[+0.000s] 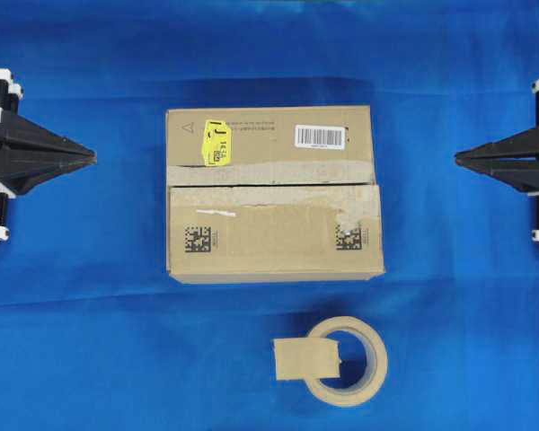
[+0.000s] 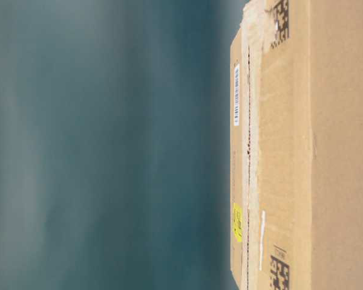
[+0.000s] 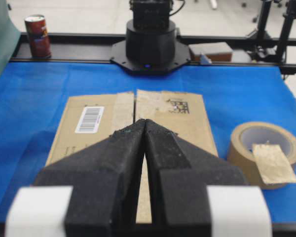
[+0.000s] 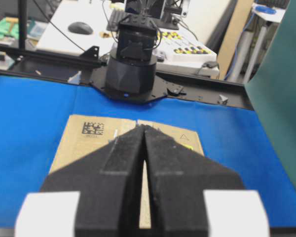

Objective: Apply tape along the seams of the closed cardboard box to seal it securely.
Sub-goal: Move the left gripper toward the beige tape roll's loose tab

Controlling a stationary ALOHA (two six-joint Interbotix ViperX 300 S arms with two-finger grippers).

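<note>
lay at the centre of the overhead view on the blue tabletop point(image 1: 90, 341): the cardboard box point(image 1: 274, 235), closed, with a yellow sticker point(image 1: 216, 143) and a white barcode label point(image 1: 320, 136) on its upper flap and 2 black square codes on its lower flap. ran left to right across the middle of the box: the seams point(image 1: 269, 184), a dark line edged by pale ragged old tape strips point(image 1: 269, 171). sat below the box, right of centre and apart from it: a round tape roll point(image 1: 352, 361), with the tape point(image 1: 306, 358), a short tan piece, stuck across its left rim. rested at the left edge, tips pointing at the box: the left pincer point(image 1: 93, 158), closed and empty. rested at the right edge likewise: the right pincer point(image 1: 458, 158), closed, gripping nothing.
</note>
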